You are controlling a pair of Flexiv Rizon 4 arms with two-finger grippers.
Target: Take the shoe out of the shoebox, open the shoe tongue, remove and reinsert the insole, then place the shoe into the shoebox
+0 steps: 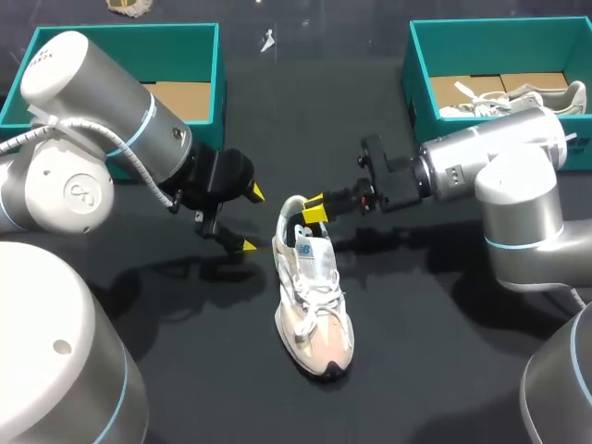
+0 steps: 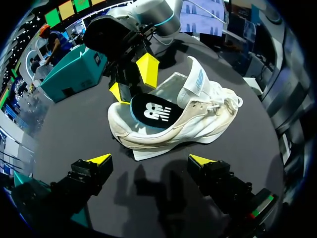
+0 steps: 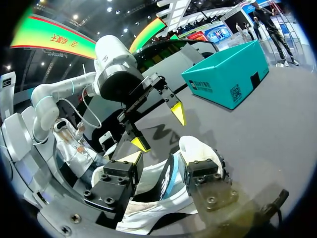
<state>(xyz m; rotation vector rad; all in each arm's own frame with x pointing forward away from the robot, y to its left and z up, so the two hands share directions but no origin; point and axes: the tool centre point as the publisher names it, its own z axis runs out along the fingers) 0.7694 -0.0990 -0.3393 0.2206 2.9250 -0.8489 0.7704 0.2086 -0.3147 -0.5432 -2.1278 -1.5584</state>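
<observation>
Dark table; left claw gaping; right claw at shoe heel

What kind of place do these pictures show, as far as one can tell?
Probably a robot workbench for a shoe-handling trial: a left arm and a right arm over a black table, a white shoe between them, and two teal shoeboxes at the back.
</observation>
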